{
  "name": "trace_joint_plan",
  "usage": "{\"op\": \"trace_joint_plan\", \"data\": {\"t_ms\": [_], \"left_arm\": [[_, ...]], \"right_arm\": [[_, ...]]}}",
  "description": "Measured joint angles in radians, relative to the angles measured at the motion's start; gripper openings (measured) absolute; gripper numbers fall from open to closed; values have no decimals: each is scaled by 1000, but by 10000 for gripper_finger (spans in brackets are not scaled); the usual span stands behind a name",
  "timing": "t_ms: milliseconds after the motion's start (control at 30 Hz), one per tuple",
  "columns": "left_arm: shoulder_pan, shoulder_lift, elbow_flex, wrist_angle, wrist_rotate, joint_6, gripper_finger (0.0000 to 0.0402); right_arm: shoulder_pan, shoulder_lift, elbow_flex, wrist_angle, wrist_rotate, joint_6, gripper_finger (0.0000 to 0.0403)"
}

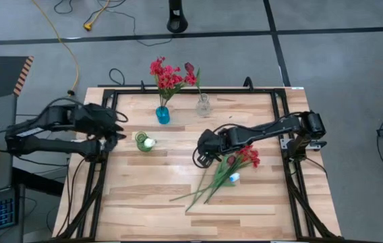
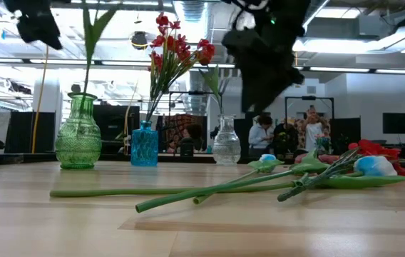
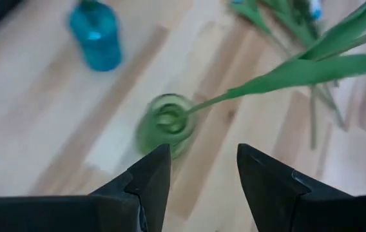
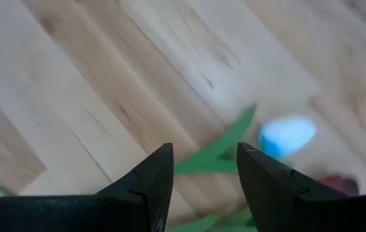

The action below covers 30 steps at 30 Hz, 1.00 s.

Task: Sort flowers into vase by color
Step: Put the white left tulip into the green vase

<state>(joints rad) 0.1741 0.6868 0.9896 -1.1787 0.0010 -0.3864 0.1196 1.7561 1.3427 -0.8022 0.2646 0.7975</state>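
Risk first, right side. Right gripper (image 4: pixel 203 154): fingers apart, nothing between, hanging above the far side of the loose flowers (image 1: pixel 226 170) on the table (image 1: pixel 151 202). Just ahead of the tips: a green leaf and a white tulip (image 4: pixel 287 134); red blossoms lie a bit past that. Stems cross and overlap there, so a close could easily catch two stems, or a leaf instead of a stem, and drag the pile. Could also mix colours on one lift. Best to go for a stem where it lies apart from the rest.

Left side. Left gripper (image 3: pixel 202 154): also spread and empty, just short of the green vase (image 3: pixel 167 122), which holds one stem with a long leaf (image 3: pixel 299 71) leaning out past the rim. Any push forward risks nudging the vase or hooking the leaf and tipping it.

Farther off: blue vase (image 1: pixel 162 115) with red flowers (image 1: pixel 166 75), then clear vase (image 1: pixel 203 106) with a maroon tulip (image 1: pixel 190 68), both near the far table edge. Tall blooms, so a low carry across them could snag.

Room: plenty of bare board on the near half and between the two arms. Tight only toward the black frame rail (image 1: pixel 277 115) beside the right arm.
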Motion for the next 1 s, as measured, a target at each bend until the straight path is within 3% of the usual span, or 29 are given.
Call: {"op": "trace_joint_plan", "data": {"t_ms": [233,1000], "left_arm": [[-19,0,-125,192,150,10,167],[-59,0,-141,207,92,6,167]], "right_arm": [[46,1,-90,34,-1,182,196],[77,0,-289,317,58,406,196]]}}
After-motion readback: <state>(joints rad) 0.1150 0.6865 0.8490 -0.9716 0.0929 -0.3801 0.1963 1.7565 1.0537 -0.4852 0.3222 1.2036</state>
